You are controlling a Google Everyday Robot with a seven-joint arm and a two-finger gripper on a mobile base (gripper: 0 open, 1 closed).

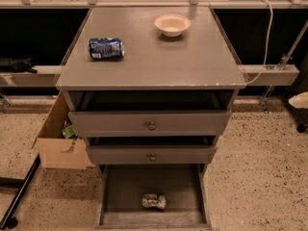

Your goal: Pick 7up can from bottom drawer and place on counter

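The 7up can lay on its side near the front of the open drawer. The gripper barely showed at the right edge, its state impossible to tell. It would do best to descend from above and straddle the can.

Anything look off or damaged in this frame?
Both cans lie on their sides: the 7up can, dented-looking, in the drawer, the blue can on the counter. The two upper drawers sit slightly ajar. The gripper barely shows at the right edge.

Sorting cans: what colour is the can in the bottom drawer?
Green and white can, camera view; gripper at right edge.
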